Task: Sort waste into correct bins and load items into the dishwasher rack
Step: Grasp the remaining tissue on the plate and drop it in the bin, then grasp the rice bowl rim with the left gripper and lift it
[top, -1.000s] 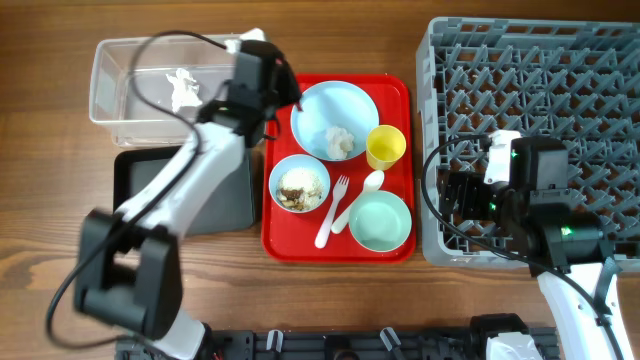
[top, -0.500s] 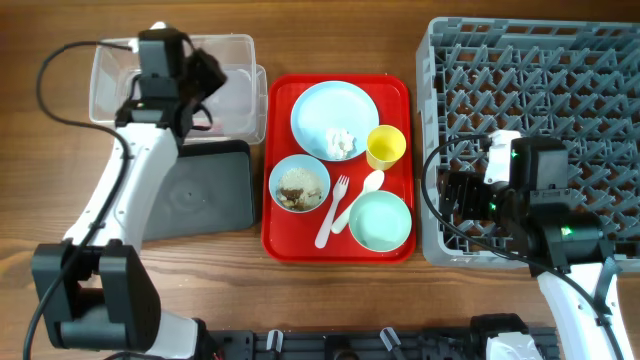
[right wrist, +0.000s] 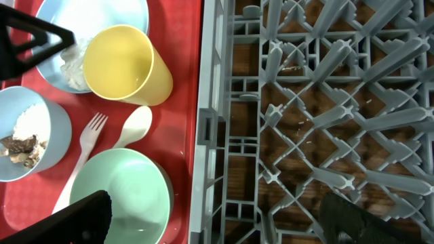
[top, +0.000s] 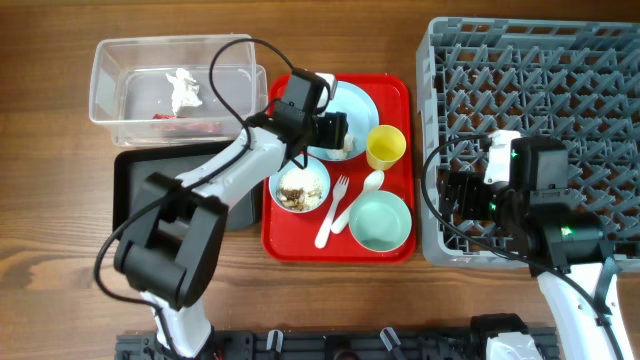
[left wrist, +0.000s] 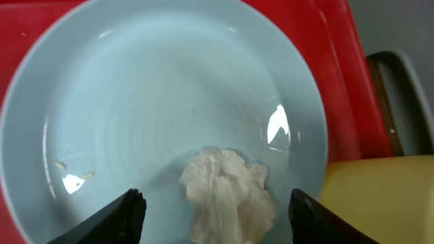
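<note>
My left gripper (top: 335,130) hangs open low over the pale blue plate (left wrist: 169,88). Its fingers stand on either side of a crumpled white tissue (left wrist: 227,193) without touching it. The clear tub (top: 110,90) holds another tissue (top: 183,88) and a red wrapper (top: 165,117). A pale blue bowl (top: 300,185) holds brown scraps and white crumbs. The yellow cup (top: 386,147), mint-green bowl (top: 380,221), fork (top: 331,212) and spoon (top: 365,190) lie on the red tray. My right gripper (right wrist: 220,217) is open, holding nothing, above the grey rack's (top: 540,100) left edge.
The red serving tray (top: 285,240) sits mid-table between the bins and the rack. The shallow black tray (top: 135,185) lies below the clear tub, partly under my left arm. Bare wooden table shows along the front edge.
My left arm swung from the clear tub across to the plate and its jaws opened. A red wrapper now lies in the tub. The right arm has not moved.
</note>
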Robot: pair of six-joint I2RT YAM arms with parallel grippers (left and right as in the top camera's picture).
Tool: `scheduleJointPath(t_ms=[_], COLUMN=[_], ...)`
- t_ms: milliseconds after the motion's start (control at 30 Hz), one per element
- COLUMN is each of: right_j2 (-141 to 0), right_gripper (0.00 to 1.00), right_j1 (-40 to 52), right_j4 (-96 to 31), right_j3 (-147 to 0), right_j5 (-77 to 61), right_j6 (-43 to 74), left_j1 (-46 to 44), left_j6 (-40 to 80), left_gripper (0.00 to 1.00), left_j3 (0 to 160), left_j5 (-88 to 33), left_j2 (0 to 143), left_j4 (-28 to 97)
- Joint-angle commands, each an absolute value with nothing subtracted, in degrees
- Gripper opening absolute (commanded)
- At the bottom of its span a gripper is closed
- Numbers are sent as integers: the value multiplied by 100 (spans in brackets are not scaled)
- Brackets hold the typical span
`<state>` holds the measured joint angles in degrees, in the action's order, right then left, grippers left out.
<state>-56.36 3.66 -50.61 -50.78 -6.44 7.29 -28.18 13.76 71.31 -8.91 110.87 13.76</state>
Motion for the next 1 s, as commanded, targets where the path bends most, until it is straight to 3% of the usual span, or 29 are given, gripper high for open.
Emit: scheduleJointPath(t_ms=[0, 33, 200, 400, 600, 767, 800, 833, 867, 933, 967], right_j2=[-5642, -5642, -5642, -5642, -5642, -5642, -5642, -5642, -5642, -5642, -5642], right_gripper=[100, 100, 100, 100, 100, 100, 100, 99, 100, 100, 100], right_j1=[390, 390, 390, 390, 390, 390, 390, 390, 390, 390, 390], right_j4=[-5065, -5065, -5068, -5068, -5065, -5065, -5065, -5065, -5065, -5068, -5068], right_j3=[-5207, -5207, -5207, -5207, -5207, -5207, -5207, -5207, -5207, -5207, -5207], right_j5=[-753, -753, -753, -753, -753, -753, -753, -753, -753, -753, -753], right_j6=[770, 768, 768, 770, 768, 770, 768, 768, 770, 766, 768], left_j1=[-2943, -2952, -2952, -2596, -1328, -211, -117, 25, 58, 64, 58], left_j6=[1238, 1238, 1238, 1247, 1280, 1280, 1280, 1280, 1280, 1278, 1278], left_gripper=[65, 59, 4, 4, 4, 5, 10, 28, 39, 50, 50], left_j3=[7126, 7126, 7126, 7203, 7203, 7201, 7201, 7201, 7201, 7203, 7203], left_j5=[-915, -915, -915, -696, -355, -292, -292, -292, -292, -292, -292], left_j2=[11441, 11476, 11476, 10698, 9260, 9233, 9277, 9391, 9456, 9498, 9465], left_j4=[1306, 1306, 1361, 1372, 1382, 1673, 1737, 1839, 1876, 1894, 1894])
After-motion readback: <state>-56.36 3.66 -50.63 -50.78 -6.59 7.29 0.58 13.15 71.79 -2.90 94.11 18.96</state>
